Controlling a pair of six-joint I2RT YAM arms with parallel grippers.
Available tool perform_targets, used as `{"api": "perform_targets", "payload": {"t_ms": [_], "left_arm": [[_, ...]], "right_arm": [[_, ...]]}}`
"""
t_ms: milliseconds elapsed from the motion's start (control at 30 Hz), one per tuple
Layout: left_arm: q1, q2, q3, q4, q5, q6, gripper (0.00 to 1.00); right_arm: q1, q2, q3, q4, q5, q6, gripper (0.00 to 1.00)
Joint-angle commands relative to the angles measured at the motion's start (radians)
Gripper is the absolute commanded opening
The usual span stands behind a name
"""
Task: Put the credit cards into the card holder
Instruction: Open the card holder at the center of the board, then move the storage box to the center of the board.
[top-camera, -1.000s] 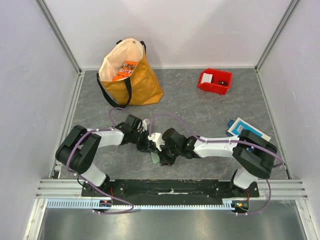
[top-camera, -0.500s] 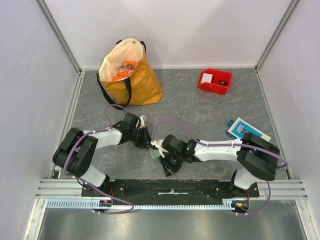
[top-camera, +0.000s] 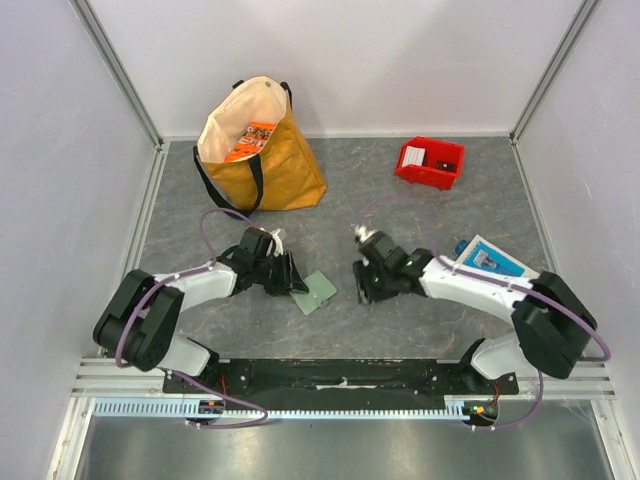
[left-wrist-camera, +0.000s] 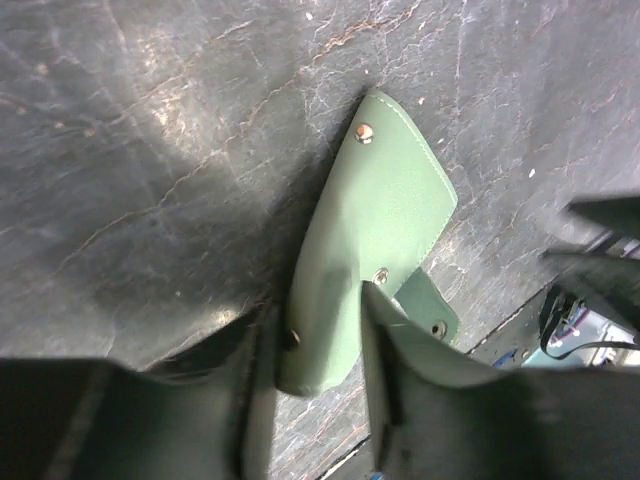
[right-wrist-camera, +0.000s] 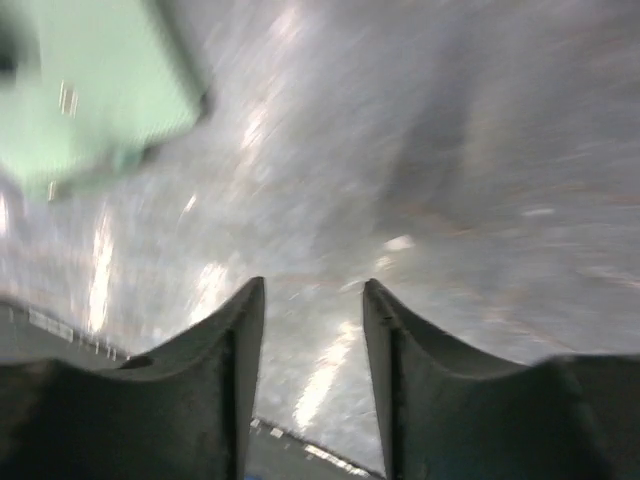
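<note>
The card holder (top-camera: 318, 292), a flat pale-green wallet with metal snaps, lies on the grey table between the two arms. My left gripper (top-camera: 293, 283) is at its left edge. In the left wrist view the card holder's (left-wrist-camera: 378, 215) near end sits between the parted fingers of the left gripper (left-wrist-camera: 315, 310), and the jaws do not look clamped on it. My right gripper (top-camera: 362, 290) hangs a little to the holder's right, open with nothing in it. The right wrist view is blurred; the right gripper (right-wrist-camera: 313, 290) has bare table between its fingers and the card holder (right-wrist-camera: 95, 95) at top left. No credit cards show.
A mustard tote bag (top-camera: 258, 150) stands at the back left. A red bin (top-camera: 432, 165) with small items sits at the back right. A blue-and-white printed box (top-camera: 492, 258) lies by the right arm's elbow. Walls close in both sides.
My right gripper has let go, opened and pulled back to the right, away from the holder. The left jaws have widened. The holder now lies flat and uncovered.
</note>
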Motion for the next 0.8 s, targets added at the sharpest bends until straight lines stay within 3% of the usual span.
{"api": "perform_targets", "payload": {"t_ms": [0,100,300,400,467,600,767], "left_arm": [[0.003,-0.109,-0.037,-0.077,-0.08,0.034,0.5],[0.002,-0.204,-0.043,-0.126,-0.092,0.028,0.64],[0.0,-0.334,0.001,-0.247,-0.173,0.056,0.81],[0.002,-0.355,0.033,-0.29,-0.204,0.073,0.83],[0.002,-0.358,0.047,-0.307,-0.212,0.082,0.84],[0.0,-0.355,0.06,-0.311,-0.207,0.082,0.84],[0.0,-0.355,0.063,-0.311,-0.205,0.079,0.84]], "right_arm": [[-0.13,-0.081,0.126,0.001,0.205,0.038,0.63],[-0.254,-0.029,0.273,0.001,0.251,0.046,0.67],[-0.514,0.222,0.529,0.007,0.202,0.145,0.76],[-0.588,0.343,0.644,0.002,0.202,0.213,0.79],[-0.615,0.396,0.693,0.016,0.284,0.283,0.8],[-0.657,0.442,0.761,0.059,0.43,0.41,0.79],[-0.72,0.477,0.818,0.084,0.459,0.535,0.78]]}}
